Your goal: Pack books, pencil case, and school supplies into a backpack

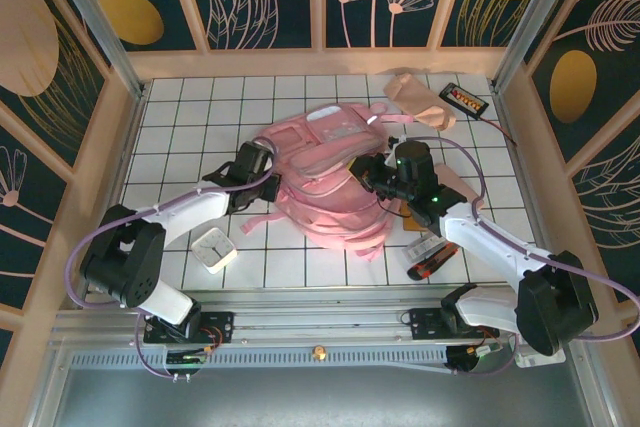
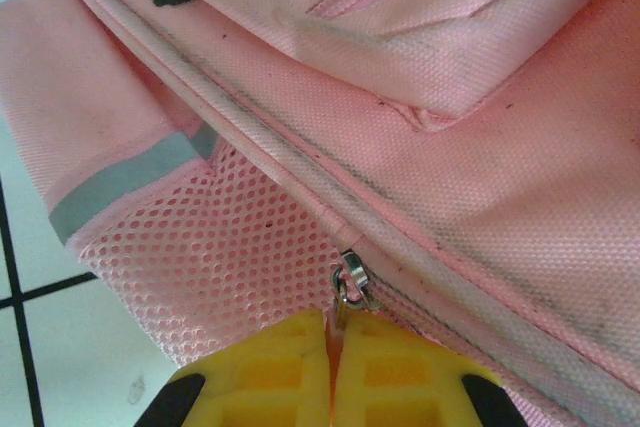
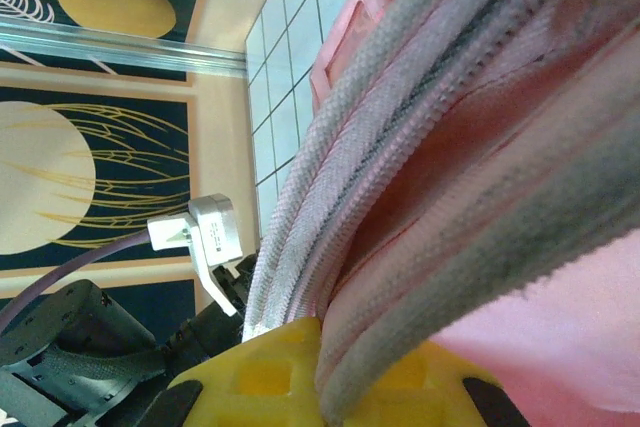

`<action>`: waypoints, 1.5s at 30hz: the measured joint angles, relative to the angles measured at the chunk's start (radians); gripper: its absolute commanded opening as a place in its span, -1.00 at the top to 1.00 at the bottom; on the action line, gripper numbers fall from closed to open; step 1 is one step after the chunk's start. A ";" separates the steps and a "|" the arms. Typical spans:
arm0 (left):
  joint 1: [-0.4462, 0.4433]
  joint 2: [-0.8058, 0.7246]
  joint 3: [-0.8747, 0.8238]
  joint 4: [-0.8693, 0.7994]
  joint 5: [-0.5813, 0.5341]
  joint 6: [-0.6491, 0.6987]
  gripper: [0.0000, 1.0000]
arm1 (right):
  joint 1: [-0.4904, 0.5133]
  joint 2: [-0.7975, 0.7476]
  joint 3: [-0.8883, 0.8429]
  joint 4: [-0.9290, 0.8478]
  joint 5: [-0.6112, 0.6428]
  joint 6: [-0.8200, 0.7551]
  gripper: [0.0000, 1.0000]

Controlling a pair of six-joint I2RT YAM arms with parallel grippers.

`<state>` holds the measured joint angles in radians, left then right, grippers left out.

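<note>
The pink backpack (image 1: 320, 182) lies flat in the middle of the tiled table. My left gripper (image 1: 262, 161) is at its left side, its yellow fingers (image 2: 270, 367) shut on the metal zipper pull (image 2: 350, 285) beside the mesh side pocket (image 2: 220, 247). My right gripper (image 1: 378, 177) is at the backpack's right side, shut on a pink-grey zippered edge (image 3: 400, 277) of the backpack's opening. The beige pencil case (image 1: 415, 99) lies at the back right. An orange-brown notebook (image 1: 413, 215) peeks out under the right arm. Small dark and red school supplies (image 1: 432, 259) lie at the front right.
A flat black device with orange buttons (image 1: 465, 97) and its cable sit at the back right corner. A small white square item (image 1: 213, 249) lies front left. Wooden walls enclose the table. The left arm (image 3: 90, 357) shows low in the right wrist view.
</note>
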<state>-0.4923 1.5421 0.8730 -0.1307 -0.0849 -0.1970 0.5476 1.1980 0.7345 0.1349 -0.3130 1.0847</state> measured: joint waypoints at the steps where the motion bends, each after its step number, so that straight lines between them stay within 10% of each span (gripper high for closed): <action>1: 0.007 0.000 0.005 0.003 0.002 0.005 1.00 | 0.000 0.002 0.001 0.000 0.000 -0.002 1.00; 3: 0.018 0.000 0.012 0.009 0.005 0.015 0.87 | 0.000 0.010 0.007 0.000 0.000 -0.003 1.00; 6: 0.030 -0.010 0.011 0.020 -0.018 0.026 -0.26 | 0.000 0.021 0.024 0.003 0.000 -0.003 1.00; 7: 0.044 -0.024 0.001 0.023 -0.037 0.026 -0.95 | -0.004 0.023 0.031 0.003 0.000 -0.004 1.00; 20: 0.010 -0.640 -0.193 0.206 0.151 0.173 -0.98 | -0.004 0.161 0.146 0.044 -0.046 -0.007 1.00; 25: -0.129 -0.548 -0.179 0.217 0.187 0.301 -0.98 | 0.035 0.235 0.222 0.050 -0.046 -0.014 1.00; 45: -0.204 -0.234 -0.006 0.161 0.124 0.576 -0.98 | 0.104 0.309 0.293 0.050 -0.062 -0.032 1.00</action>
<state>-0.6968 1.3083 0.8669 0.0307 0.0391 0.3786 0.6518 1.5066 1.0275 0.1844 -0.3752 1.0523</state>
